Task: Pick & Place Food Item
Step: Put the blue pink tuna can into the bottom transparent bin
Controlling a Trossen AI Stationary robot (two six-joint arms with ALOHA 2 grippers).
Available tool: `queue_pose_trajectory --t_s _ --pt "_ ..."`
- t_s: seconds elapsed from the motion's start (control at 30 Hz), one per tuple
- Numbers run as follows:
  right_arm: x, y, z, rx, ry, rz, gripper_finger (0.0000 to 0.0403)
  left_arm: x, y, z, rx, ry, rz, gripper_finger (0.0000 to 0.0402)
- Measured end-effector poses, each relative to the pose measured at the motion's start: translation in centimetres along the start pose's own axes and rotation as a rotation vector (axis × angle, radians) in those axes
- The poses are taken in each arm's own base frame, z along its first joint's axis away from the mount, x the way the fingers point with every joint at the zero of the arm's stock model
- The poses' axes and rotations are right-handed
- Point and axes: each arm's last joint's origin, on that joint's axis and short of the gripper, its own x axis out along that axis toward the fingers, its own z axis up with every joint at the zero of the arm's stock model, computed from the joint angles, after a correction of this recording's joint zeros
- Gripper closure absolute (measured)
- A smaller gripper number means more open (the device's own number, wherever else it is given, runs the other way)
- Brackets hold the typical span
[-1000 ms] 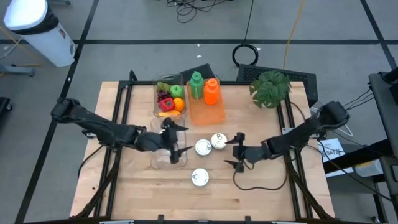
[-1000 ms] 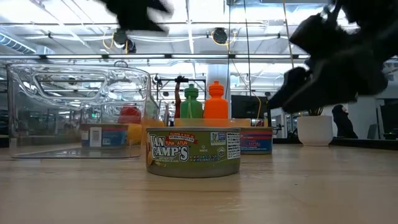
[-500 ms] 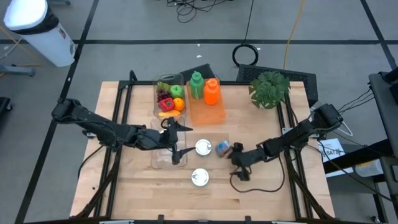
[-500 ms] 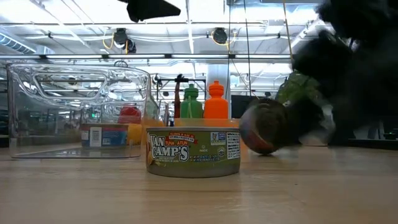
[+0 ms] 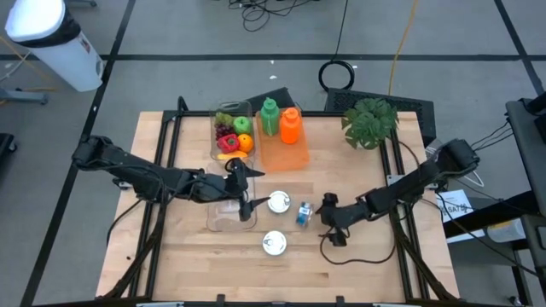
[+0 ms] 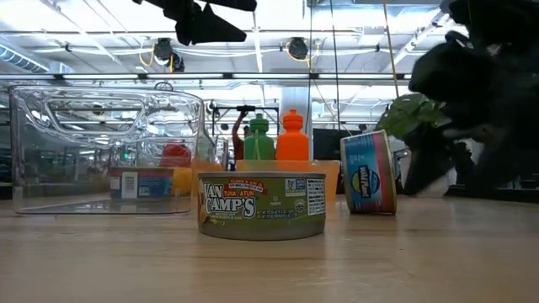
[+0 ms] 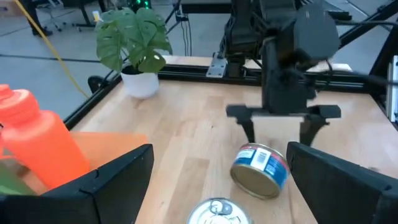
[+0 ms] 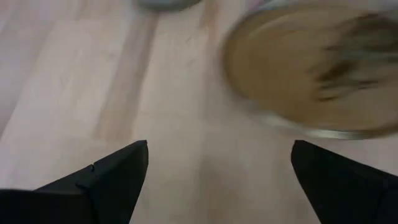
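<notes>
Your right gripper (image 5: 327,216) hangs with fingers spread and empty, and the blue-labelled can (image 5: 304,214) lies tipped on its side just beside it at nine o'clock, its axis probably pointing roughly toward those fingers. Farther the same way, the left gripper (image 5: 243,189), also spread and empty, hovers over the clear bin (image 5: 229,215), so the right arm is nearer.

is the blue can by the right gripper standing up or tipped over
Tipped on its side. The blue can stands on its rim in the low view, flat ends facing sideways; the left wrist view shows one end. The right gripper is open beside it.

Blue-labelled can (image 5: 304,213), orange bottle (image 5: 290,125)
</notes>
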Motion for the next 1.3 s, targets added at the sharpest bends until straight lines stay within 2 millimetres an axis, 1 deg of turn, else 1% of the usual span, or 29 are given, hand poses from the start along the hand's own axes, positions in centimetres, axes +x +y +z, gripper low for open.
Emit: queue_pose_trajectory --t_s 0.17,0.33,0.43,0.5,0.73,0.8,0.9,0.97,1.03,1.2,1.3 --pt "-1.4 -0.4 1.3 -0.042 -0.135 -0.178 0.0026 -0.1 -0.2 0.0 -0.032 0.003 -0.018 0.0031" --pt "-1.7 -0.8 1.7 -0.104 -0.167 -0.251 0.0026 -0.1 -0.5 -0.1 -0.071 0.017 -0.070 0.0028" --pt "-1.6 -1.2 1.8 -0.131 -0.162 -0.268 0.0026 0.2 -0.6 -0.3 -0.070 0.016 -0.067 0.0024" --pt "-1.6 -1.5 2.0 -0.114 -0.176 -0.273 0.0026 0.6 -0.6 -0.6 -0.067 0.024 -0.058 0.0023" --pt "-1.7 -1.0 2.8 -0.023 -0.274 -0.226 0.0026 2.8 -0.4 -2.3 -0.046 0.079 -0.016 0.0023" --pt "-1.7 -1.1 2.7 -0.017 -0.277 -0.285 0.0026 3.5 -0.2 -2.8 -0.046 0.096 -0.003 0.0023" --pt "-1.8 -1.6 2.2 -0.021 -0.257 -0.442 0.0026 4.0 0.0 -3.3 -0.057 0.115 0.010 0.0023" --pt "-1.9 -1.8 2.0 -0.022 -0.246 -0.514 0.0026 4.2 0.1 -3.4 -0.070 0.116 0.015 0.0023" --pt "-1.9 -1.9 1.9 -0.015 -0.242 -0.543 0.0026 4.2 0.1 -3.4 -0.073 0.116 0.016 0.0023" --pt "-1.9 -2.0 1.5 0.032 -0.216 -0.553 0.0026 4.2 0.1 -3.4 -0.075 0.111 0.014 0.0023" --pt "-1.9 -2.1 1.4 0.105 -0.233 -0.563 0.0026 4.2 0.0 -3.3 -0.076 0.109 0.013 0.0023"
